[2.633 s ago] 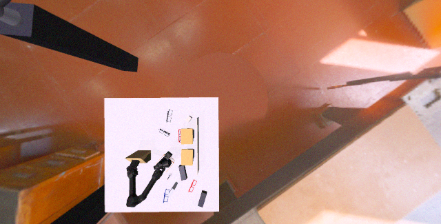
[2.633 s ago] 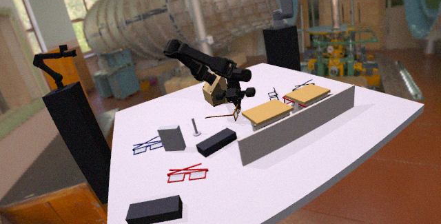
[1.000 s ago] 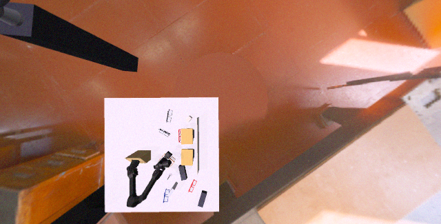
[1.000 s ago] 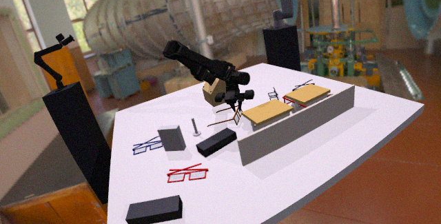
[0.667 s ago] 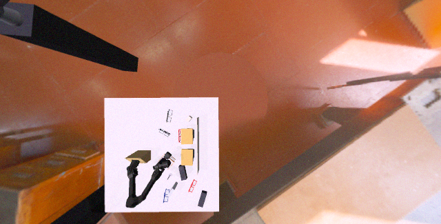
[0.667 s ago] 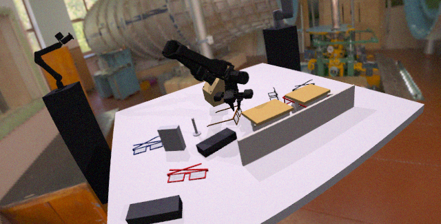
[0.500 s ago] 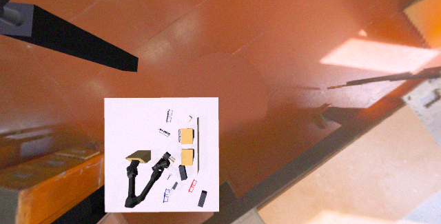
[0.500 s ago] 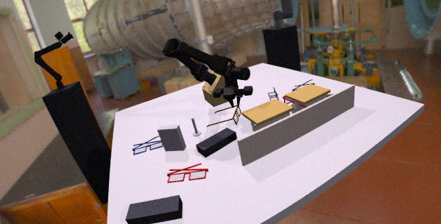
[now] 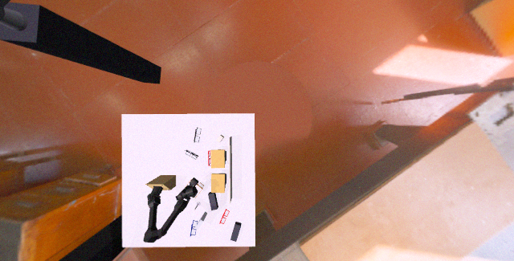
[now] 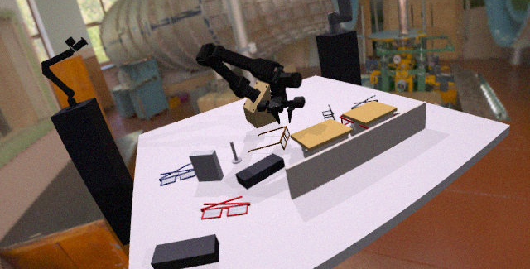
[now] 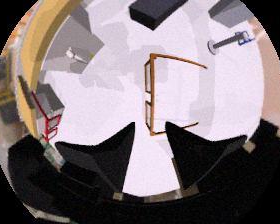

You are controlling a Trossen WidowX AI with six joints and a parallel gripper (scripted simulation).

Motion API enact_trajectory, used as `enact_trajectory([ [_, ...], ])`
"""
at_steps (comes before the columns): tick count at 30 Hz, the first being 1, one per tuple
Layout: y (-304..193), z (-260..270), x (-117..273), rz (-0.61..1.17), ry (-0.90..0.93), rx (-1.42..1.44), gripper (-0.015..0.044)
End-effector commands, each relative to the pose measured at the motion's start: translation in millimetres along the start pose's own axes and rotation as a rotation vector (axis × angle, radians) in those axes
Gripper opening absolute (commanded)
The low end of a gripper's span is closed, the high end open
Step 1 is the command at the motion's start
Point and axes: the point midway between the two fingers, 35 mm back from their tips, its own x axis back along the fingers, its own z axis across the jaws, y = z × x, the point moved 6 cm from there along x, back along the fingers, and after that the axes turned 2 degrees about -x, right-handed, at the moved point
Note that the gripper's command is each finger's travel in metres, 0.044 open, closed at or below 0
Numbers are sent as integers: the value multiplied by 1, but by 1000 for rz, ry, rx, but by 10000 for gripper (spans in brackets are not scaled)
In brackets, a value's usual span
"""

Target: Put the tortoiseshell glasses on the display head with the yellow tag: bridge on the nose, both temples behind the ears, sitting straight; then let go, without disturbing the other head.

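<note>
- The tortoiseshell glasses (image 9: 201, 185) (image 10: 282, 137) (image 11: 152, 92) are seen at the worktop with both temples spread, off the display heads; they are taken as the landmark below.
- The hand (image 9: 195, 182) (image 10: 284, 122) (image 11: 149, 124) is held close above them, its fingers about halfway apart and nothing gripped.
- Beside the glasses, a near tan slab (image 9: 218, 183) (image 10: 322, 134) (image 11: 31, 45) is set over grey parts; beneath it a white peg (image 11: 73, 53) and a small yellow patch (image 11: 91, 57) can be seen.
- Farther along, a far tan slab (image 9: 218, 158) (image 10: 369, 112) is seen, with red-framed glasses (image 9: 209, 160) (image 10: 346, 122) (image 11: 47, 118) at its front.
- Beyond both slabs from the glasses, a long grey panel (image 9: 230, 169) (image 10: 356, 149) is stood upright.
- Near the glasses, a black block (image 9: 213, 201) (image 10: 260, 170) (image 11: 153, 12) and a thin post on a round foot (image 9: 197, 205) (image 10: 233, 153) (image 11: 228, 42) are placed.
- Farther off on that side, a grey block (image 9: 203, 216) (image 10: 205, 165), blue glasses (image 9: 193, 228) (image 10: 177, 175) (image 11: 245, 37), folded red glasses (image 9: 224, 216) (image 10: 225, 208) and another black block (image 9: 236, 231) (image 10: 186, 252) are laid out.
- Two dark-framed pairs (image 9: 191, 154) (image 9: 197, 135) are found on the opposite side of the glasses.
- All is carried by a white worktop (image 9: 161, 144) (image 10: 364, 203); around it, a reddish-brown floor (image 9: 241, 32) (image 10: 455, 219), tall windows (image 10: 97, 10) and a huge ribbed cylinder (image 10: 166, 21) are seen.
</note>
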Motion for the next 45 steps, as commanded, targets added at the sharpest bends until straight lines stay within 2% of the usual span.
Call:
enact_trajectory([
  [1,0,-4,2,3,-2,7,200],
  [3,1,-9,5,7,-2,8,200],
  [5,1,-9,5,7,-2,8,147],
  [6,1,-9,5,7,-2,8,140],
  [16,1,-8,1,7,-1,9,140],
  [45,1,-9,-47,6,-3,9,140],
])
